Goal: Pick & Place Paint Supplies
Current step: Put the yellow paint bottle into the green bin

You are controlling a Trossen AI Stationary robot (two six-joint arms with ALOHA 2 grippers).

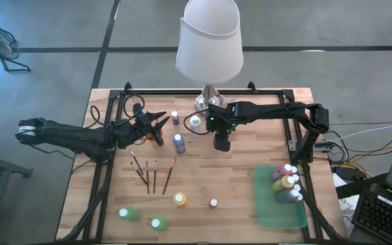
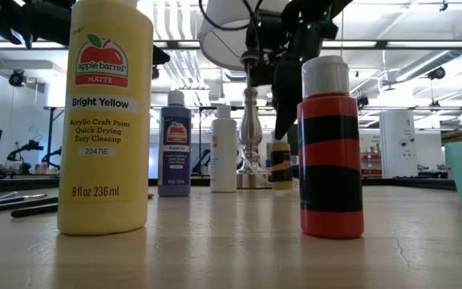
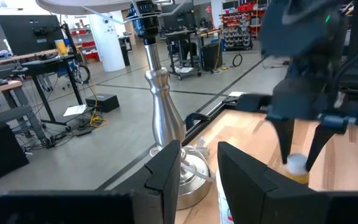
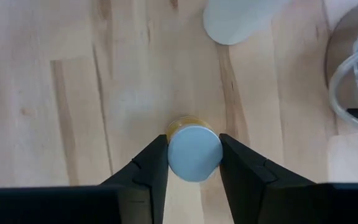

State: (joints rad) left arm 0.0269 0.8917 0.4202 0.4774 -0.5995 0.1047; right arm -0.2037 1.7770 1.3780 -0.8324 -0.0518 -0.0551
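A pale wooden table stands on a grey floor in a workshop. The left gripper, fingers parted and holding nothing, hovers near the table's back-left. The right gripper is clenched on a yellow bottle near the back edge, beside the lamp. Five paintbrushes lie left of centre.

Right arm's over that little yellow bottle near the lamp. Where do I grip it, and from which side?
From straight above, by the white cap: the yellow bottle stands upright, its round cap facing up. The right gripper already has a finger on either side of the cap, so stay centred there.
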